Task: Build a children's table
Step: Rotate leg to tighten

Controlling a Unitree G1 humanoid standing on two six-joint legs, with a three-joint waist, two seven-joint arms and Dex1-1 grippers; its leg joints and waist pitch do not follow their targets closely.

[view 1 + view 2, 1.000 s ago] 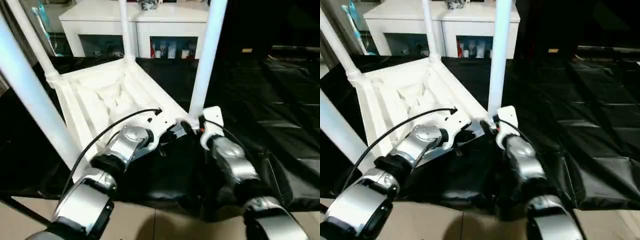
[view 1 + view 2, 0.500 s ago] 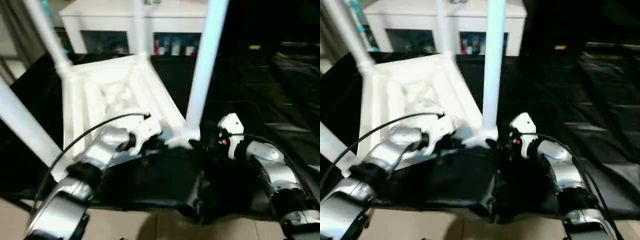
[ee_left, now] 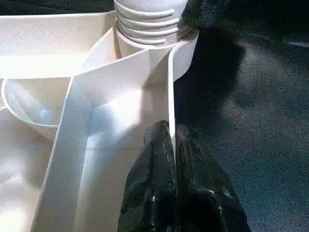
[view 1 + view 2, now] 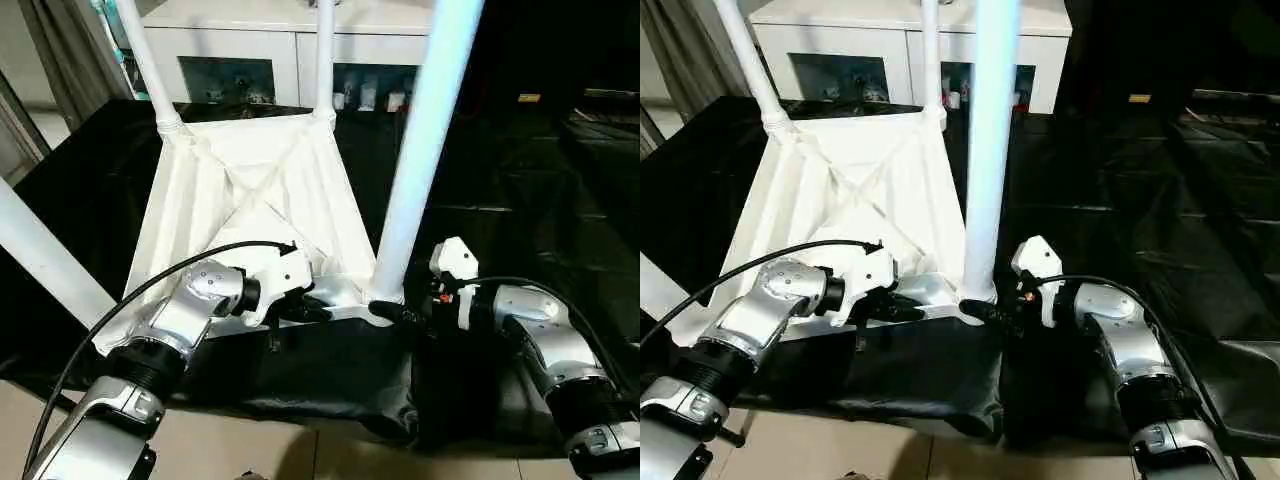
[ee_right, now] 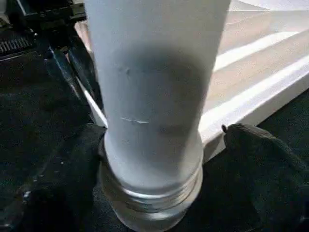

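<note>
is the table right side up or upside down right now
Upside down. The table top lies on the black sheet with its X-ribbed underside facing up, and the legs stand up out of the corner sockets.

You're in a home-like room: a white cabinet [image 4: 290,40] with glass doors, a curtain [image 4: 70,55], tan floor [image 4: 200,450], black sheeting [image 4: 520,180] spread over the work table

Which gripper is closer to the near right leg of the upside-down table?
Right gripper: its fingers flank the leg base. Left gripper pinches the tabletop rim beside it.
</note>
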